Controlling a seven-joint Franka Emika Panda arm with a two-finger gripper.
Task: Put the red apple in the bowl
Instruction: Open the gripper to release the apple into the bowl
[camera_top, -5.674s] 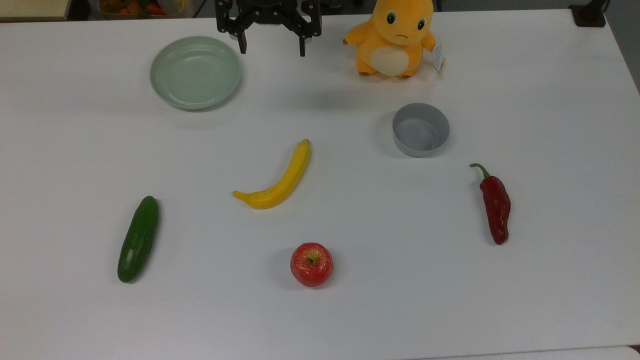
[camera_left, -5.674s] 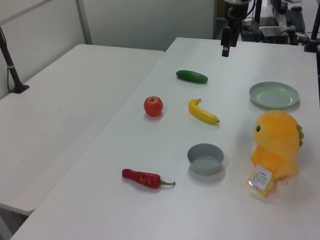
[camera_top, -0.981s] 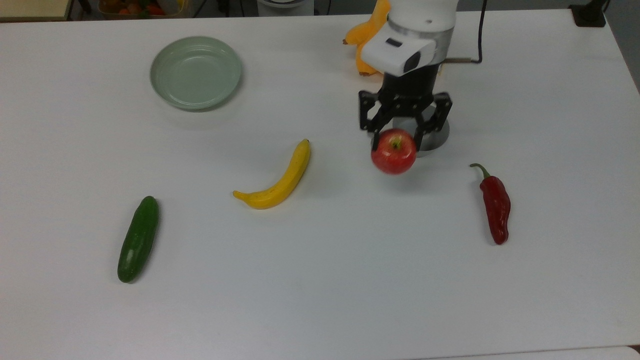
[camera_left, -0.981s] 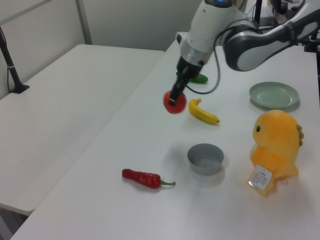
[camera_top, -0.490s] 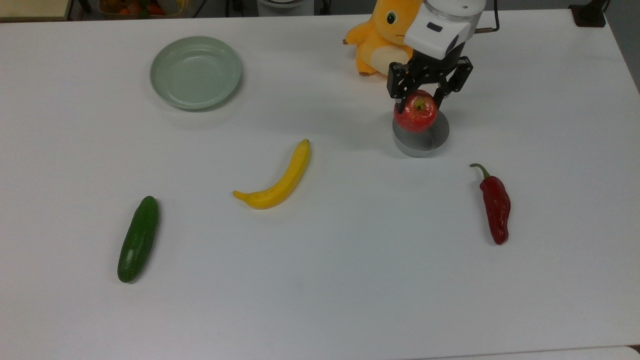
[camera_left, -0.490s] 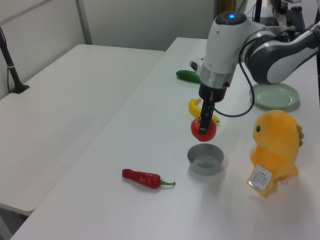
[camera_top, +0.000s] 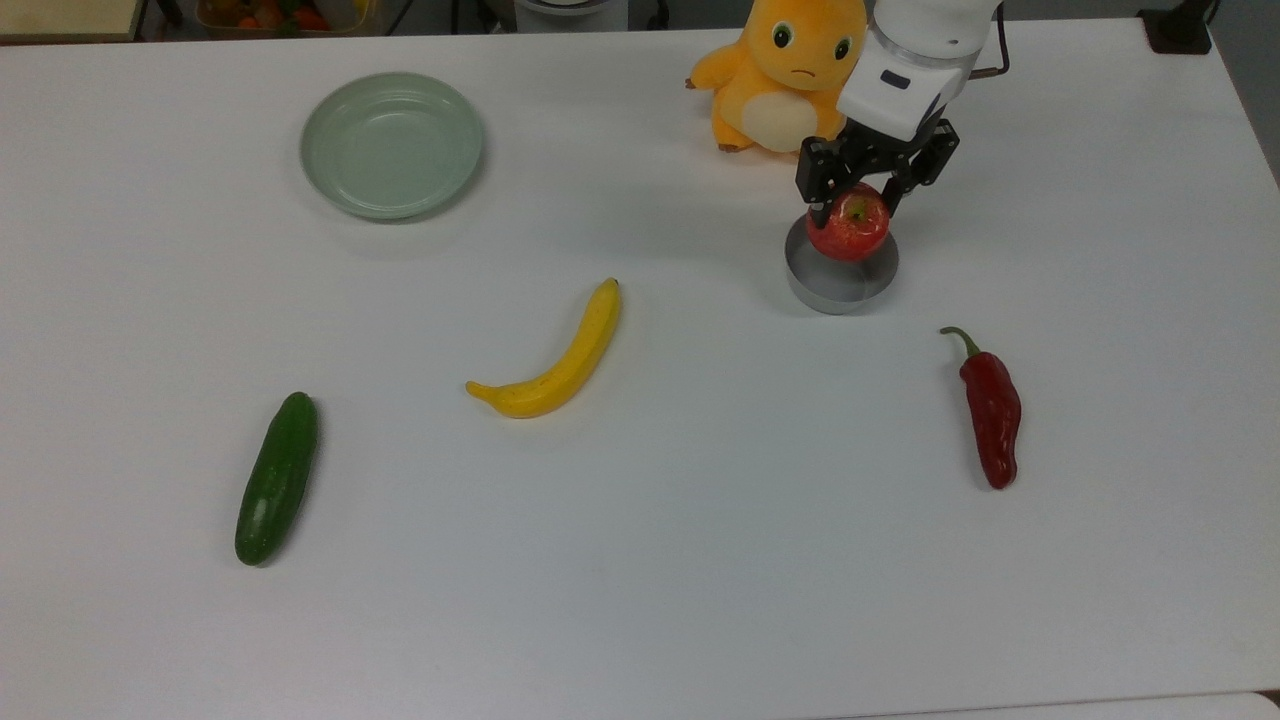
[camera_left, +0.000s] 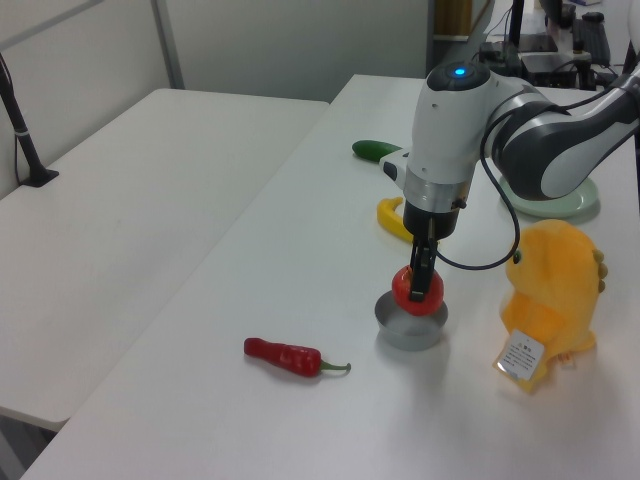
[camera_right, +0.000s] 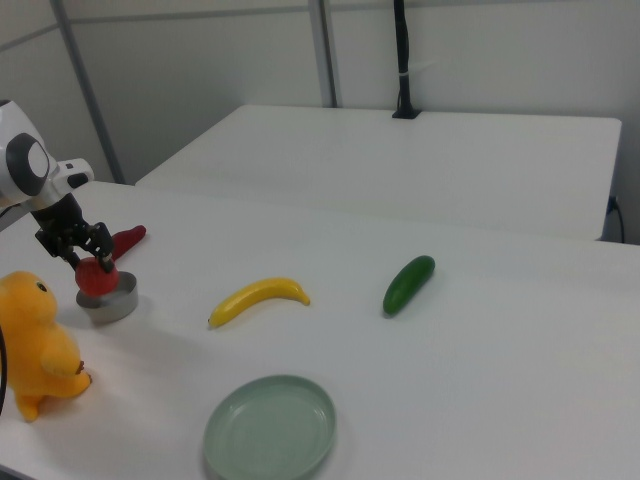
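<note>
Red apple (camera_top: 848, 227): held in my claw (camera_top: 862, 205), the two black fingers closed on its upper sides. It hangs directly over the bowl (camera_top: 840, 280). In the left view the apple (camera_left: 418, 289) sits just at the level of the bowl's (camera_left: 411, 327) rim, its underside hiding the opening; I cannot tell whether it touches the rim or the inside yet.

Key relation: the bowl lies straight below the claw. In the top view the apple covers the far part of the opening, with the near wall and part of the rim left bare, so I judge it slightly off centre toward the plush toy (camera_top: 782, 72). The bowl is barely wider than the fruit, so centring matters before I let go.

Appearance: round, glossy, red with pale yellowish flecks; yellow-green stem dimple facing up between the fingers. No long axis to speak of. In the right view it (camera_right: 97, 276) reads as a plain red ball atop the grey cup (camera_right: 108, 303).

Bowl: small, grey, straight-walled, standing upright on the white worktop (camera_top: 700, 560).

Step in hand, by my reckoning: lowering and release; apple not yet set down.

Also nearby: dark-red chili pepper (camera_top: 990, 412), apart from the bowl on the top view's right.
</note>
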